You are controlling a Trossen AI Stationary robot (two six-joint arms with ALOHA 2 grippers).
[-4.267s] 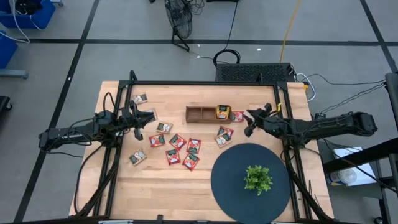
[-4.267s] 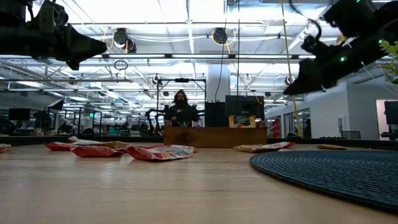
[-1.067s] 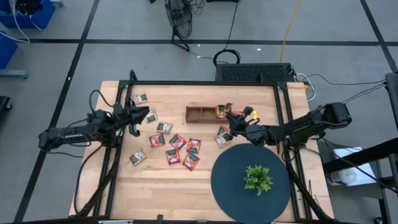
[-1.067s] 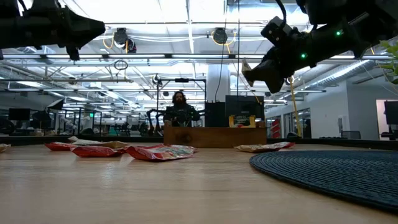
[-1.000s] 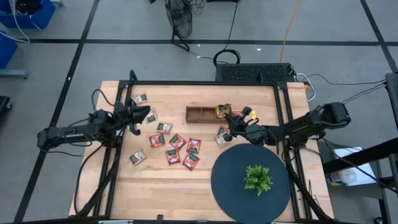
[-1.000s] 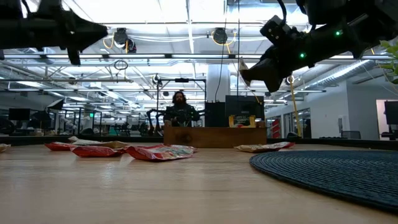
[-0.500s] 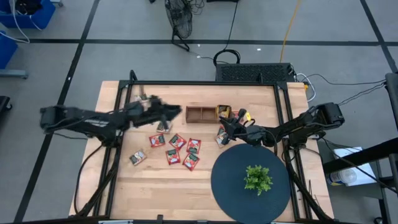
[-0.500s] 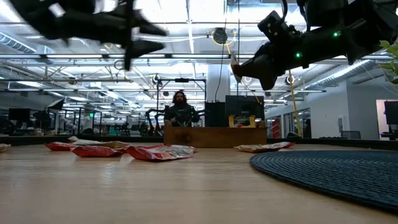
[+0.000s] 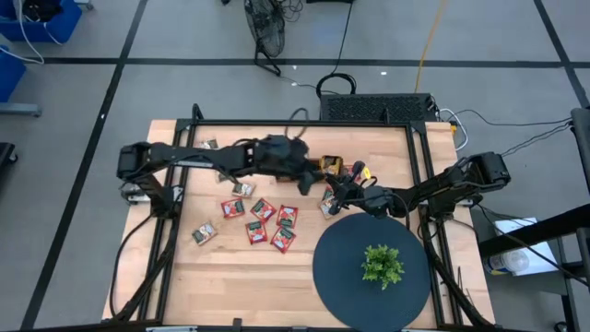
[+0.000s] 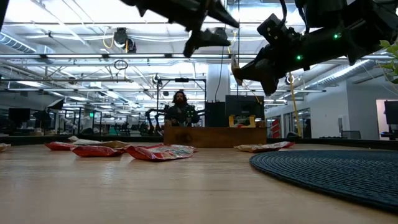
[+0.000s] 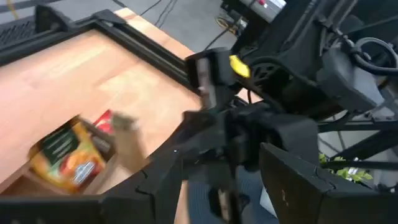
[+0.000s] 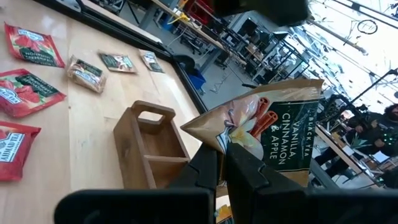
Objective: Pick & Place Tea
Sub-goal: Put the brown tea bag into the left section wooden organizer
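Observation:
Several red and grey-green tea sachets [image 9: 263,210] lie flat on the wooden table. An orange one [image 9: 330,166] sits in the right compartment of the brown wooden tray [image 12: 149,146]. My right gripper [image 9: 334,191] hovers just near of the tray's right end, shut on a brown-and-green sachet [image 12: 273,124]. My left gripper [image 9: 309,166] reaches across over the tray, fingers open and with nothing between them [image 11: 224,186], facing the right gripper. In the low view both grippers hang well above the table, with the left gripper [image 10: 214,28] higher than the right gripper [image 10: 249,68]. My right gripper pinches the sachet's lower edge near one corner [image 12: 233,140] between its two fingers [image 12: 202,168]. The fingers come from the table's right, slanting slightly down. The sachet stands out past the fingertips, lifted clear of the table and tray.
A dark round mat [image 9: 341,267] with a small green plant [image 9: 381,265] fills the near right of the table. Another sachet [image 9: 327,205] lies by the mat's far edge. A black frame runs around the table. A person [image 10: 180,109] sits far behind the table.
My left arm has swung quickly from the table's left side toward the right, ending over the wooden tray close to the right gripper, and its fingers have opened. My right gripper has moved leftward and picked up the sachet.

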